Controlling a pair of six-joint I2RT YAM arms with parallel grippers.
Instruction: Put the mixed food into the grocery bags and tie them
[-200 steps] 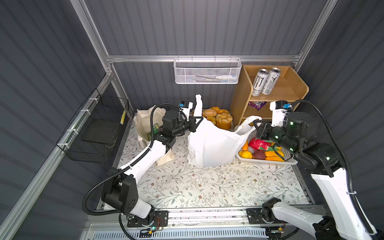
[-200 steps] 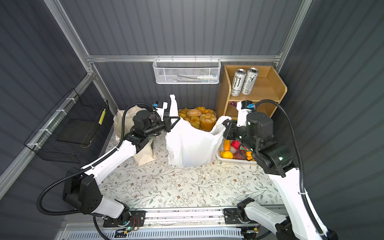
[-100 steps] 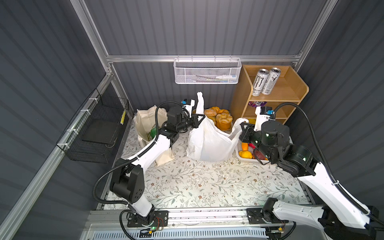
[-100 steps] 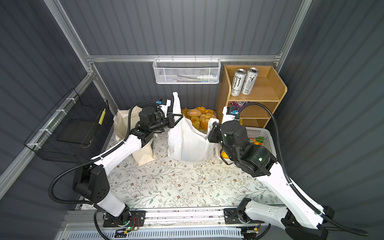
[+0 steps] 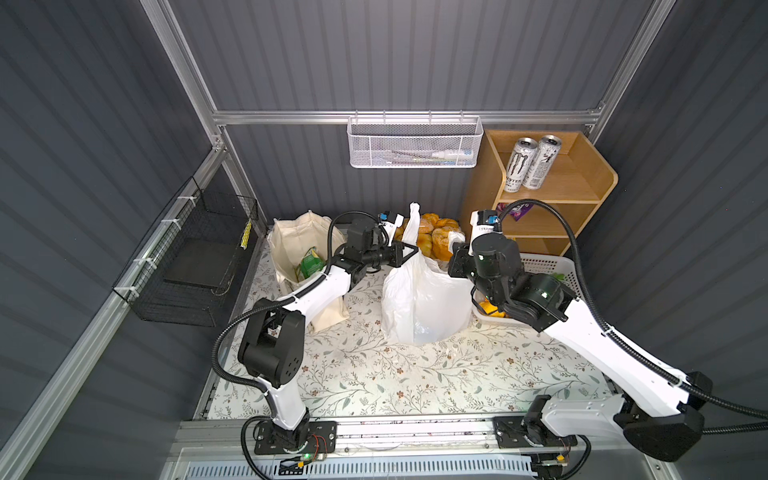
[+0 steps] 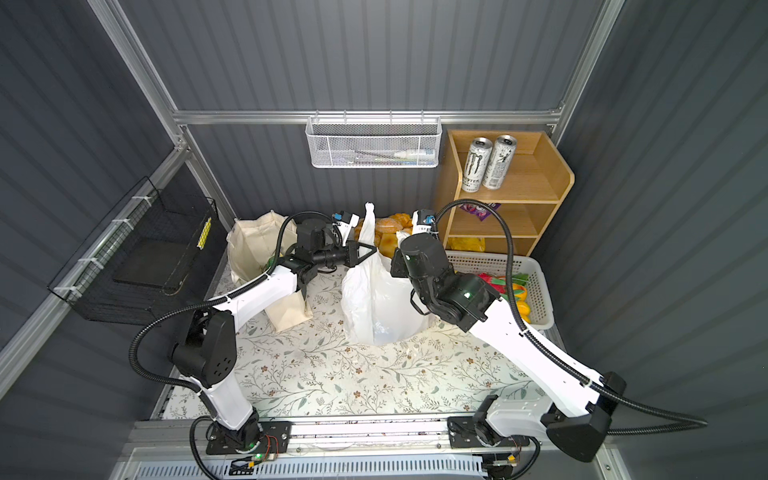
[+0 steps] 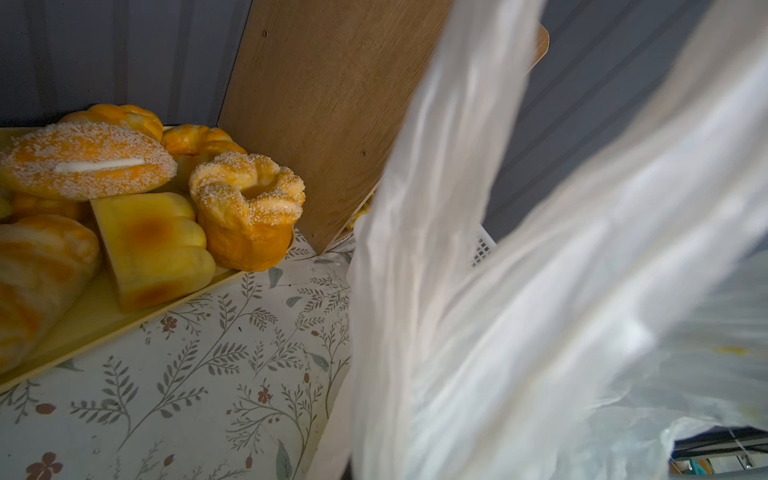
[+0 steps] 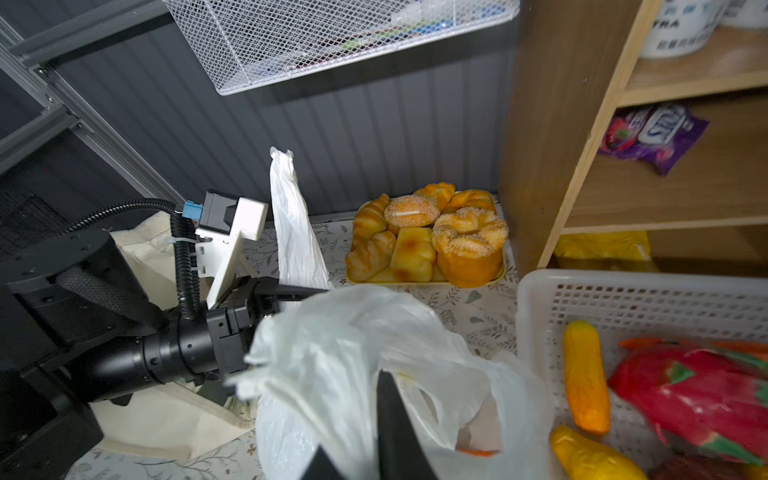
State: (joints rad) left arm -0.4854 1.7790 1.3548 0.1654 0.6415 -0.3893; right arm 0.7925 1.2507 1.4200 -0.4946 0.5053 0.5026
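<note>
I am pinching the white plastic bag (image 6: 374, 299) by its upright handle with my left gripper (image 6: 369, 250), jaws pressed together on it. My right arm (image 6: 419, 257) is leaning over the bag's mouth. Near the bag, the canvas tote (image 6: 249, 245) is slumping.

I swing the right gripper (image 8: 350, 409) off the basket (image 5: 548, 266) — now it's over the white bag (image 5: 419, 299), jaws parting.

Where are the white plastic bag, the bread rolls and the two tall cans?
white plastic bag (image 5: 419, 303): in a top view, on its bulging side.
bread rolls (image 8: 412, 249): right wrist view, on the square middle roll.
tall cans (image 6: 477, 166): in a top view, on one can's side.
</note>
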